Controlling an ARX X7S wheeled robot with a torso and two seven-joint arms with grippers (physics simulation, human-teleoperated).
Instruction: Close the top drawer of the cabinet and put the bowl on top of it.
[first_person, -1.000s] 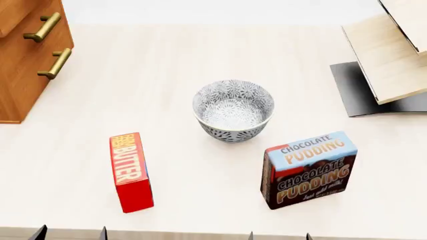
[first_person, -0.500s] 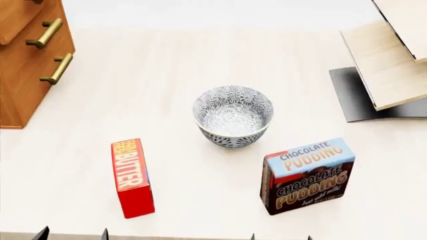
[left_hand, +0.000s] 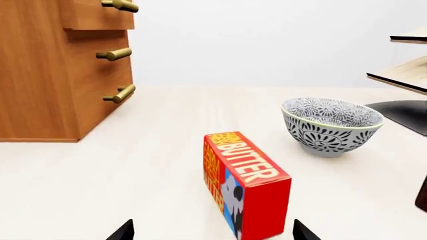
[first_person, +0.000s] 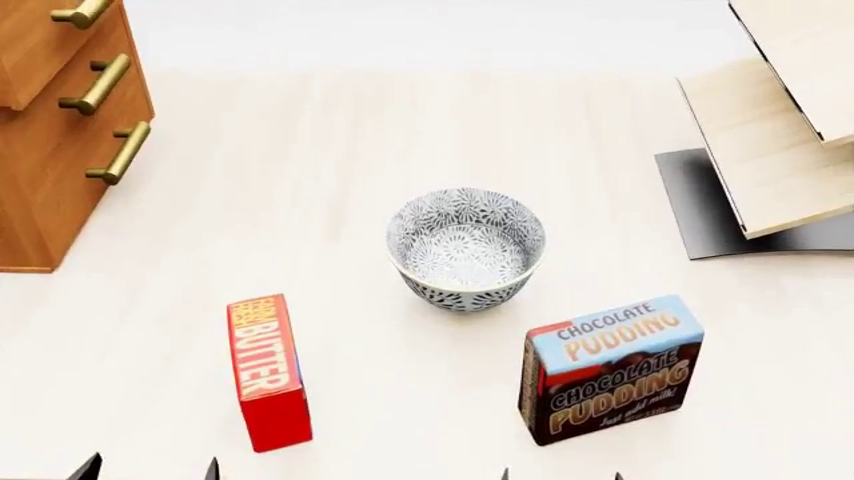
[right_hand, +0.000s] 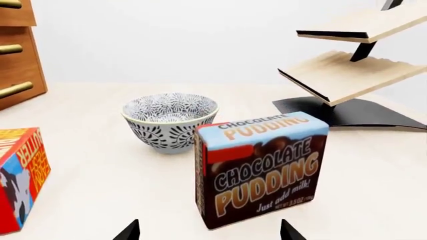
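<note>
We see the bowl (first_person: 466, 248) upright on the table (first_person: 334, 150), well apart from the cabinet (first_person: 54, 150), whose top drawer (first_person: 47, 40) protrudes. Both end effectors (left_hand: 210, 231) (right_hand: 208, 231) gape, empty.

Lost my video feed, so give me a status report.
Both claws open, empty, low near table edge. Top drawer sticks out, not closed. Bowl on table, untouched. Butter box and pudding box flank it, nearer the robot.
</note>
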